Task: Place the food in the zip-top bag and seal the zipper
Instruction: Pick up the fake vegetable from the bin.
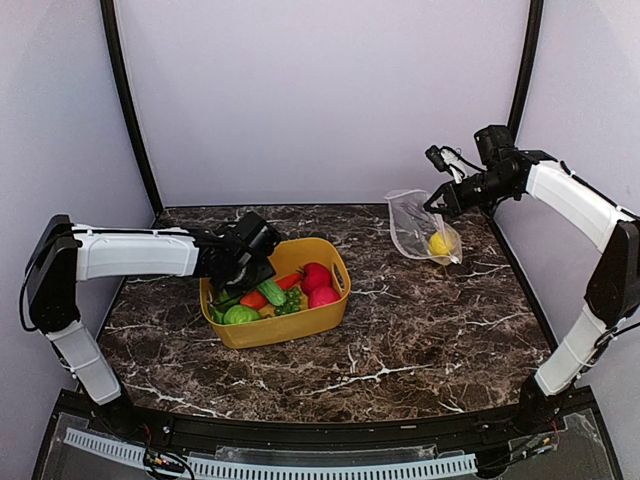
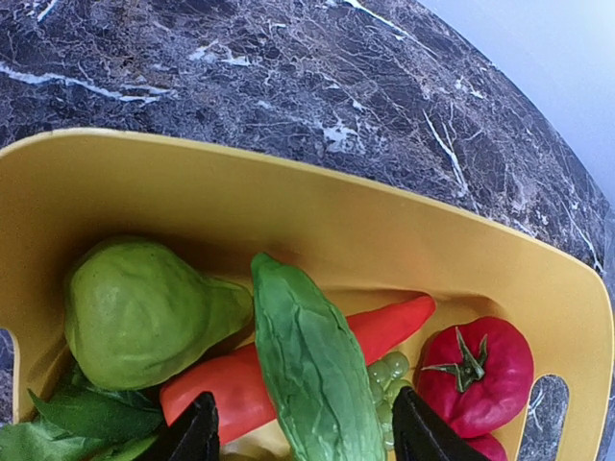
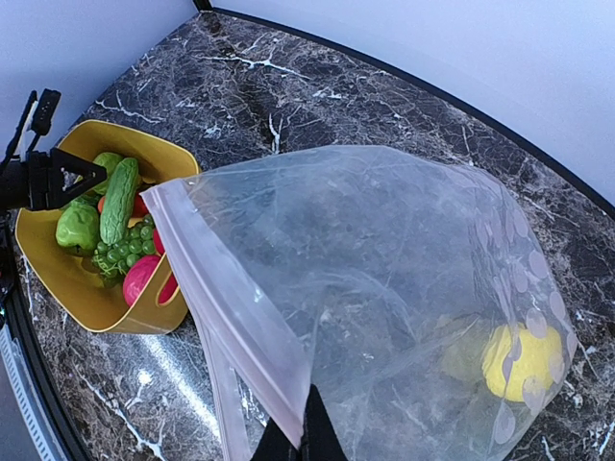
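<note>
On the left, the left arm reaches over the far-left end of the yellow tub (image 1: 290,330), which stands on the dark marble table (image 1: 420,330). The left gripper (image 2: 305,423) is released, its two black fingers (image 2: 197,432) set on either side of the green cucumber (image 2: 312,365); a strip of the carrot (image 2: 384,327) shows between the left finger and the cucumber, so nothing is clamped. The cucumber lies on top of the pile, crossing over the red-orange carrot. To its left in the wrist view sits a bumpy green pear-shaped fruit (image 2: 139,312) with dark green leaves (image 2: 77,423) below it. To its right are green grapes (image 2: 387,375) and a red tomato (image 2: 476,370) with a green stalk, beside the tub's handle slot. Well to the right of the tub, at the far right of the table, the right gripper (image 1: 437,200) is clenched on the upper edge of the clear zip-top bag (image 1: 420,230). It holds the bag up with its mouth gaping toward the tub. The whitish zipper (image 3: 231,288) runs along that mouth edge, unsealed. A yellow lemon (image 3: 524,360) lies inside at the bag's bottom, behind the pale dots. Whether the bag's lower end rests on the table cannot be told.
</note>
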{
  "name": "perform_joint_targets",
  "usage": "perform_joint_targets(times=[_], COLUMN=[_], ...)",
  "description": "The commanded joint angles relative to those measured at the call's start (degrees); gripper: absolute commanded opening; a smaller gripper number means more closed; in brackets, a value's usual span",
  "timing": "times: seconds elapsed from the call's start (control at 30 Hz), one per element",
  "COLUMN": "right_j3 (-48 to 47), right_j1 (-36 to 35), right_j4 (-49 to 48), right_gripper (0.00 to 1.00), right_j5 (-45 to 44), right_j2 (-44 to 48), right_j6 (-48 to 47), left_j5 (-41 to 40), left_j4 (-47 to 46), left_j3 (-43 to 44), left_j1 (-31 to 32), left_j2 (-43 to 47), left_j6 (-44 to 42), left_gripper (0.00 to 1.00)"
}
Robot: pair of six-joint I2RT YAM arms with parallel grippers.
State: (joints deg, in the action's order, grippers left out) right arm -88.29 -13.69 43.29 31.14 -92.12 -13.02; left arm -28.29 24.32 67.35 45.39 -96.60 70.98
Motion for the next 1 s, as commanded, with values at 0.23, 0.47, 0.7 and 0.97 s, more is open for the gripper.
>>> perform_joint_targets(times=[0.23, 0.47, 0.7, 0.97], right_j3=[0.58, 0.97, 1.1, 0.79], right_j1=[-0.48, -0.46, -0.41, -0.5], right_j4=[-1.02, -0.95, -0.97, -1.0], right_gripper=[0.0, 0.0, 0.0, 0.0], right_j5=[0.59, 0.78, 0.86, 1.08], right_j2=[1.79, 2.02, 1.83, 1.63], right_j6=[-0.12, -0.3, -0.3, -0.2], left_j5=[4.76, 4.97, 5.82, 6.34], left_j4=[-5.19, -5.0, -5.24, -5.42], left_j3=[1.69, 4.18, 5.41, 5.79], left_j1=[-2.45, -2.73, -2.85, -2.87], left_j2=[-5.3, -8.4, -10.47, -9.35], left_j6=[1.09, -0.06, -0.99, -3.05], left_gripper=[0.58, 0.57, 0.5, 0.37])
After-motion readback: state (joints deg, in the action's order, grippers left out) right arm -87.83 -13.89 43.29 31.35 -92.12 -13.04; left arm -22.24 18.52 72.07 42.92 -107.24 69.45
